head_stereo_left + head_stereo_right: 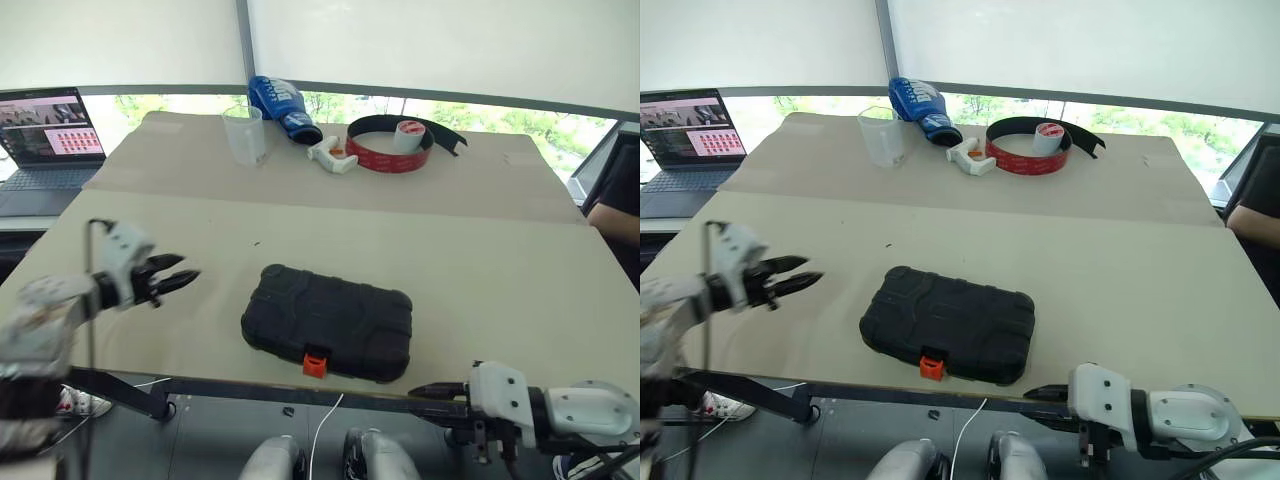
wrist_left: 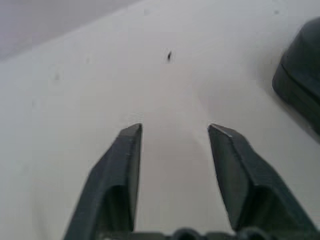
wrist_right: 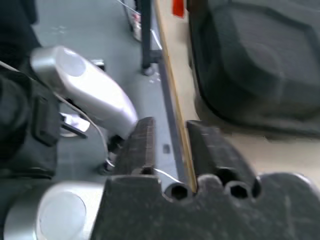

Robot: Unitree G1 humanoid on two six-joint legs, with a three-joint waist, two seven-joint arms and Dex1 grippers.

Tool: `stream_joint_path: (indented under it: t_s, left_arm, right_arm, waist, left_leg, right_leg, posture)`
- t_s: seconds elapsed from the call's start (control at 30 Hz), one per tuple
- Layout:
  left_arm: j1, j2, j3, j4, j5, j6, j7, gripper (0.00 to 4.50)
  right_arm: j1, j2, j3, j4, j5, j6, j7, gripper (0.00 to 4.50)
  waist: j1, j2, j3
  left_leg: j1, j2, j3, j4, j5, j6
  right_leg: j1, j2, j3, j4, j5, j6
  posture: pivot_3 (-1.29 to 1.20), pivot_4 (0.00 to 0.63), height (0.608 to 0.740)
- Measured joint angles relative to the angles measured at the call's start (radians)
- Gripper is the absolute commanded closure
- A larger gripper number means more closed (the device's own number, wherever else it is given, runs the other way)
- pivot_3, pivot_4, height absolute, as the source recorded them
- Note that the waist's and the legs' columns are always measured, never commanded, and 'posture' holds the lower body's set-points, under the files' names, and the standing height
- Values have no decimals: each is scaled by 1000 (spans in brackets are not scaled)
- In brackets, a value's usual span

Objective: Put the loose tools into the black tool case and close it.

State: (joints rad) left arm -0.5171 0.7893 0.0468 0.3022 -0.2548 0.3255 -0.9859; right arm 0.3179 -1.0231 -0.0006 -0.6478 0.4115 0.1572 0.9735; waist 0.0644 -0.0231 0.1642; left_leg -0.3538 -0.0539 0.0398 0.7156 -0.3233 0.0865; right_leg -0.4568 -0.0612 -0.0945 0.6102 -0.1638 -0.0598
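Hovering with fingers narrowly parted and empty, left gripper sits left of the black tool case; right gripper is slightly parted, empty, off the table's near edge. Case lies closed at near centre, orange latch facing near. Task looks finished; next, confirm latch seated.

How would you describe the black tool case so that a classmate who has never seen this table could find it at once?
Start at the wide beige table and look to its near edge, in the middle. There the black tool case lies flat and shut, apart from the objects along the far side. It is dark, has rounded corners, and carries a small orange latch on its near side.
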Motion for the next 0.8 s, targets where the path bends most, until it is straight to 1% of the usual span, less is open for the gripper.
stream_joint_path:
  t_s: [0.07,0.1,0.17,0.27,0.33,0.37,0.4,0.43,0.5,0.57,0.67,0.73,0.8]
  left_arm:
    - [-72,-35,-56,87,40,-60,-28,4123]
    - [-131,-69,-89,155,70,-102,-45,4475]
    - [-199,-123,-136,235,106,-157,-73,4475]
    - [-254,-183,-196,288,138,-200,-121,4475]
    - [-266,-199,-217,305,146,-224,-152,4475]
    - [-269,-206,-225,307,152,-237,-166,4475]
    - [-269,-202,-231,308,162,-259,-187,4475]
    - [-269,-199,-231,308,166,-270,-198,4475]
    - [-263,-179,-241,293,175,-299,-245,4475]
    - [-227,-154,-251,234,174,-324,-319,4475]
    - [-197,-143,-254,184,171,-330,-355,4475]
    - [-182,-141,-246,157,156,-305,-360,4475]
    - [-178,-139,-224,109,113,-220,-366,4475]
  right_arm:
    - [-34,9,20,2,-7,16,8,4500]
    - [-71,25,50,8,-9,31,9,4500]
    - [-126,54,98,13,-19,53,14,4500]
    - [-189,97,153,27,-45,78,6,4500]
    - [-216,120,176,58,-87,90,-11,4500]
    - [-227,134,187,75,-106,91,-22,4500]
    - [-243,153,192,99,-135,91,-37,4500]
    - [-256,166,193,120,-156,91,-54,4500]
    - [-298,201,189,184,-203,98,-110,4500]
    - [-373,250,160,300,-253,118,-204,4500]
    - [-439,258,101,391,-290,122,-271,4500]
    - [-473,271,62,430,-291,125,-293,4500]
    - [-482,276,41,448,-279,137,-294,4500]
  waist:
    - [-10,-1,0]
    - [-15,-2,0]
    - [-22,-2,1]
    - [-28,-3,1]
    - [-31,-3,1]
    - [-33,-3,1]
    - [-34,-4,1]
    - [-35,-4,1]
    - [-39,-4,1]
    - [-42,-3,1]
    - [-37,-2,1]
    - [-31,-2,1]
    - [-27,-2,1]
  left_leg:
    - [0,-1,0,-1,-1,0]
    - [-1,-1,0,-1,-1,0]
    - [-1,-1,0,-1,-1,0]
    - [-1,-1,0,-1,-1,0]
    - [0,-1,0,0,-1,-2]
    - [0,-1,0,1,-2,-8]
    - [0,0,0,1,-2,-12]
    - [0,0,0,2,-2,-14]
    - [1,0,0,3,-2,-15]
    - [1,0,1,3,-2,-15]
    - [0,1,1,2,-1,-15]
    - [-1,1,0,1,3,-6]
    - [-2,1,0,1,4,-5]
  right_leg:
    - [0,0,0,-1,0,0]
    - [-1,0,-1,-2,0,0]
    - [0,0,-2,-3,0,0]
    - [0,0,-2,-4,0,0]
    - [1,-1,-1,-3,-1,0]
    - [1,-1,-1,-2,-1,1]
    - [1,-1,0,-1,-4,6]
    - [1,-1,0,-1,-5,7]
    - [1,-2,1,1,-4,8]
    - [0,-3,1,2,-2,8]
    - [-1,-3,0,2,-2,7]
    - [-2,-2,0,3,2,0]
    - [-2,-1,-1,3,2,-1]
  posture:
    - [0,150,730]
    - [0,150,730]
    - [0,150,730]
    - [0,150,730]
    - [0,150,730]
    - [0,150,730]
    - [0,150,730]
    - [0,150,730]
    - [0,150,730]
    - [0,150,730]
    - [0,150,730]
    - [0,150,730]
    - [0,150,730]
